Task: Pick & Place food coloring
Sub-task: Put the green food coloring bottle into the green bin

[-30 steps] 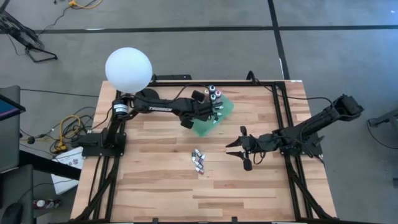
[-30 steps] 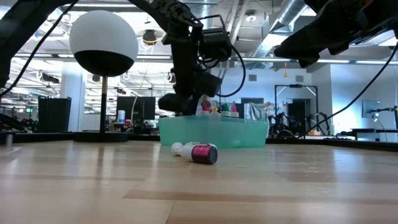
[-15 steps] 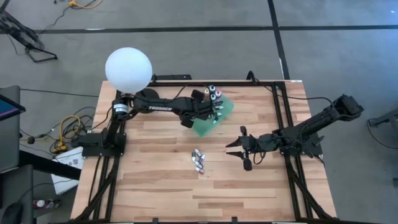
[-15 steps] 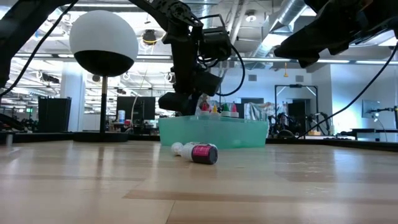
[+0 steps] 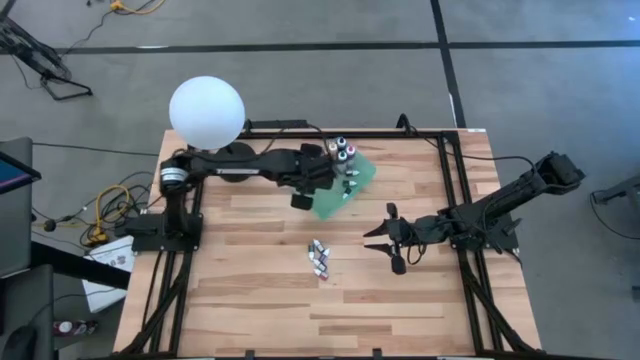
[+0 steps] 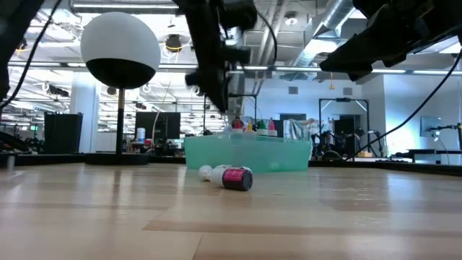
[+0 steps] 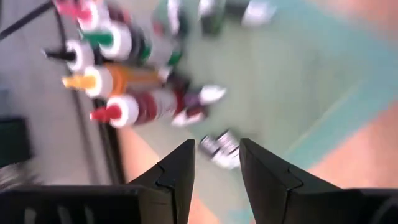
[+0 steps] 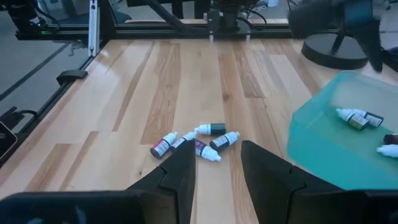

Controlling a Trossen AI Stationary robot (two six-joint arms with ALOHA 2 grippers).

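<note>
Above the green tray (image 5: 362, 178), my left gripper (image 5: 330, 165) hangs open and empty over bottles (image 7: 134, 109) already dropped there; 5 more bottles (image 8: 196, 143) lie mid-table before my open, waiting right gripper (image 5: 385, 240), and I judge a hasty swing could clip the upright ones

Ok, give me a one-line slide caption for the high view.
Left claw over the green bin; five bottles lie mid-table beside the open right claw.
</note>
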